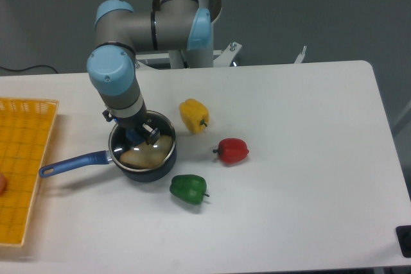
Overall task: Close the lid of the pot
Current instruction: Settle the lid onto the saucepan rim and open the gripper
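The small round dark navy pot [142, 155] stands on the white bench [289, 158], left of centre, and the round clear glass lid [149, 149] with its thin metal rim lies across the pot's mouth. A pale tan patch shows through the glass; what it is cannot be told. At the far left edge of the bench a flat orange mesh tray [22, 165] holds a small reddish thing, only a sliver of it in view.

The pot's long blue handle [72, 163] runs out to the left and slightly toward the camera, so the pot's long axis lies nearly left to right across the bench.

The claw [141, 135] comes down from above onto the middle of the lid, where the blue centre knob [134, 136] shows between its fingers. The fingers stand close about the knob, but whether they grip it cannot be told.

A yellow bell pepper [193, 115] lies just right of the pot, a red bell pepper [232, 151] further right, and a green bell pepper [188, 188] near the pot's front right.
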`<move>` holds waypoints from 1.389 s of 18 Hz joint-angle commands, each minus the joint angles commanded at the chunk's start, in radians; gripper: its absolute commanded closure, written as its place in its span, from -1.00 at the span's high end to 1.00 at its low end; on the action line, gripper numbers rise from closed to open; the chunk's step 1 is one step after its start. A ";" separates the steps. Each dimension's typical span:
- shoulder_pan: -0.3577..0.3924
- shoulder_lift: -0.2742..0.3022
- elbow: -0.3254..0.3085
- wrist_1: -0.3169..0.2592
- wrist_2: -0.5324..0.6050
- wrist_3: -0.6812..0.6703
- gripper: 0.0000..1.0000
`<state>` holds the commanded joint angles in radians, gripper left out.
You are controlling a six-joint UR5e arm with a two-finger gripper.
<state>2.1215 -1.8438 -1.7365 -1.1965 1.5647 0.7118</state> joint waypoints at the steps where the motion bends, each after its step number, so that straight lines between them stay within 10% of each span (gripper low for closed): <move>1: 0.000 -0.003 0.000 0.002 0.000 0.000 0.19; 25: -0.002 -0.017 0.000 0.002 0.000 -0.009 0.42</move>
<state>2.1200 -1.8607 -1.7365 -1.1950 1.5647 0.7026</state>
